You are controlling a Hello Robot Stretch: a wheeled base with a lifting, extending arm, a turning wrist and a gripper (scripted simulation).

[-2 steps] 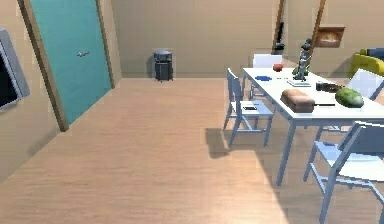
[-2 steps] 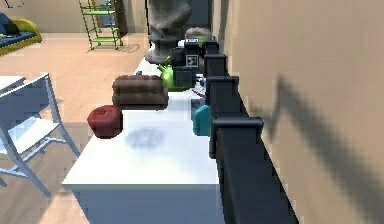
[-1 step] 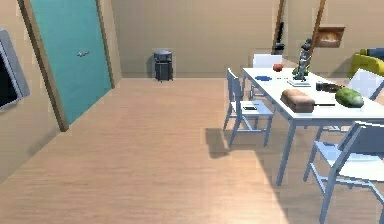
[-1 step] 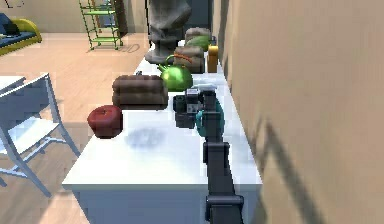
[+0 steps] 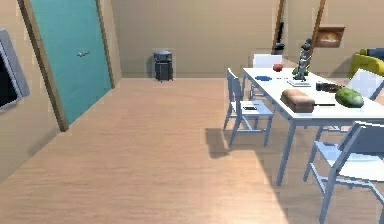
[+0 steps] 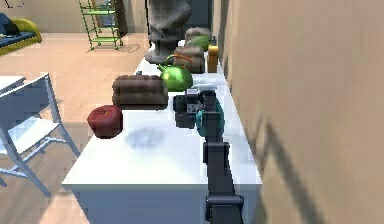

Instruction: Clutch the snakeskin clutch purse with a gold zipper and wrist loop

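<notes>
While the brown, mottled block that I take for the clutch purse (image 6: 138, 90) lies flat on the white table (image 6: 150, 165), the grasp looks not yet made. The purse rests on the tabletop, clear of nothing. The gripper (image 6: 182, 108) hangs above the tabletop just right of the purse in the arm side view, with a round green thing (image 6: 177, 77) just behind it. I cannot tell whether it touches the purse, nor whether it holds anything. My judgement is that the approach is largely done and that the taking and lifting are left.

1 dark red lump (image 6: 105, 120) sits near the purse, toward the table's left edge. Beyond the green thing stand a dark statue (image 6: 165, 35) and an orange thing (image 6: 212, 60). The table's right side runs along a beige wall (image 6: 310, 110), and the arm (image 6: 220, 180) reaches out close beside it, so I judge there is little room to swing that way. The left edge is open, with a white chair (image 6: 25, 120) standing apart from it and a green wire rack (image 6: 100, 25) well off across the floor.

Ahead, the forward view offers a wide wood floor (image 5: 140, 150) up to a teal door (image 5: 70, 50) and a small dark bin (image 5: 163, 66). A dining table (image 5: 300, 118) and a pale chair (image 5: 247, 105) crowd its right.
</notes>
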